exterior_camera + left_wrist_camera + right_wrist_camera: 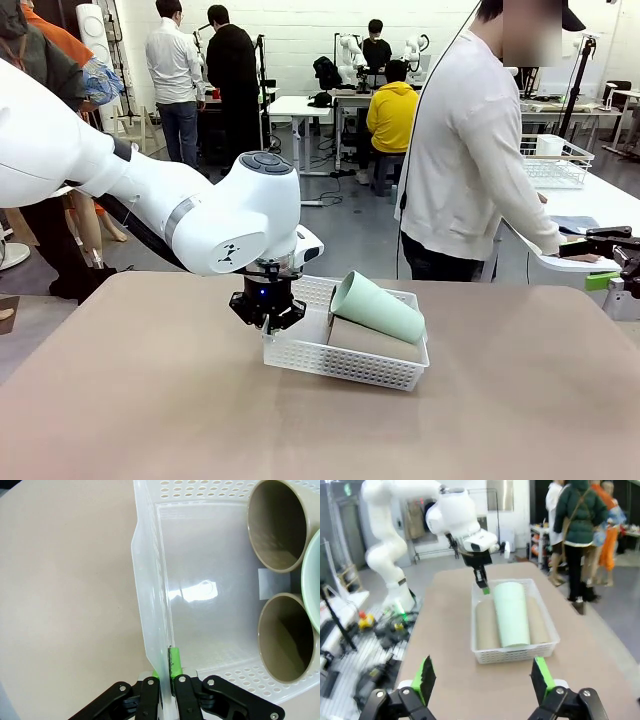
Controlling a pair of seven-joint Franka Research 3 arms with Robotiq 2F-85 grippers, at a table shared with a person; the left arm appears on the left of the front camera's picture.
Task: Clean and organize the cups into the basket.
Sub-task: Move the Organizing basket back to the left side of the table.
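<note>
The white basket [345,365] is seen on the bench [150,400], its near end wall pinched between the closed pads of the left tool [267,318], a hold apparently meant to drag or square the basket up. Inside, two brown cups [487,627] are laid side by side, with the mint cup [378,307] resting on top, all three already stowed. The right tool [482,680] is held wide open and empty, well back from the basket.
</note>
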